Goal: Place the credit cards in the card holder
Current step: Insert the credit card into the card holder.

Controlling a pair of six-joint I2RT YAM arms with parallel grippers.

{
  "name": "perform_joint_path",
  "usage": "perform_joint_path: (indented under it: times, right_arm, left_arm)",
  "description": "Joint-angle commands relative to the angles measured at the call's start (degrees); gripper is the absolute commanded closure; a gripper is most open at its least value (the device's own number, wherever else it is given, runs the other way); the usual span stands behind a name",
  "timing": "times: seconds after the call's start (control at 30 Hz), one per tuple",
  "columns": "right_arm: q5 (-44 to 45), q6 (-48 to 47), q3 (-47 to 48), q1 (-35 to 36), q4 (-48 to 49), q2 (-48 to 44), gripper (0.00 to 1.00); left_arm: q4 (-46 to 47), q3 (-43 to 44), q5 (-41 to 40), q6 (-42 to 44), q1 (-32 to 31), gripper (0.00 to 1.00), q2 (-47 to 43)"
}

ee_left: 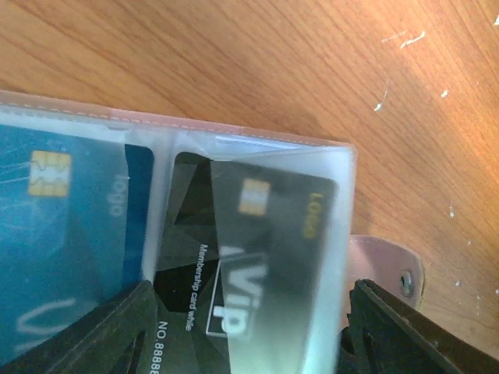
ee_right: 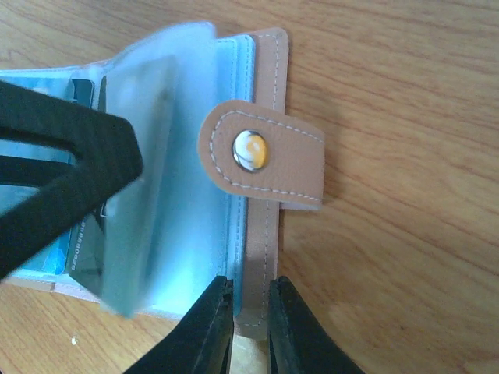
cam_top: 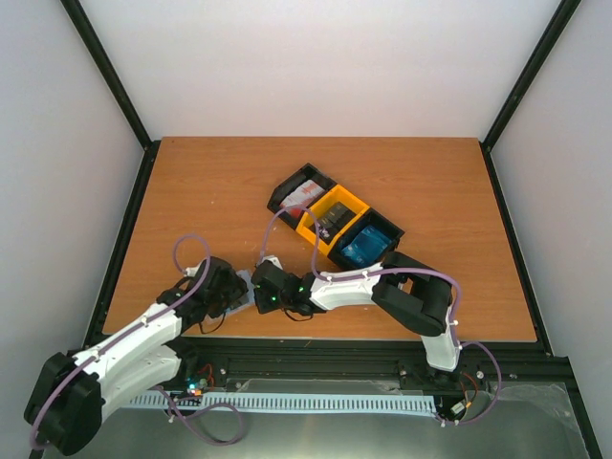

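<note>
The pinkish-tan card holder [ee_right: 263, 234] lies open on the table near both arms, its snap tab [ee_right: 249, 149] unfastened. My right gripper [ee_right: 251, 327] is slightly open around the edge of its tan cover. In the left wrist view a blue card [ee_left: 62, 234] and a black VIP card [ee_left: 257, 257] sit in its clear pockets [ee_left: 337, 195]. My left gripper [ee_left: 249, 335] is open, with its fingers [ee_left: 109, 335] spread on either side of the black card's pocket. One clear pocket leaf [ee_right: 144, 179] stands lifted beside a left finger [ee_right: 62, 171].
A diagonal row of three bins stands mid-table. The black bin [cam_top: 287, 184] holds red-and-white cards [cam_top: 304, 197], the yellow bin [cam_top: 356, 203] holds dark cards [cam_top: 330, 222], and a second black bin [cam_top: 392, 229] holds blue cards [cam_top: 365, 247]. Bare wood surrounds them.
</note>
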Motion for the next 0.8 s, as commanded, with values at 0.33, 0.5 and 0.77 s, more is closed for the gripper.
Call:
perform_joint_path:
  times: [0.33,0.5,0.77]
  right_arm:
    - [-1.7,0.5,-0.4,-0.2,-2.8,3.0,0.87]
    - [-1.8,0.2,-0.7,-0.2,-2.0,2.3,0.86]
    - [-1.7,0.1,-0.8,-0.2,-2.1,2.3,0.85]
  left_arm:
    - [3.7,-3.4,7.8,-0.1,0.0,0.31,-5.8]
    - [3.6,-4.3,6.7,-1.4,0.0,0.31,-10.2]
    - [-3.4,-3.1,0.6,-2.4,0.0,0.26,-12.0]
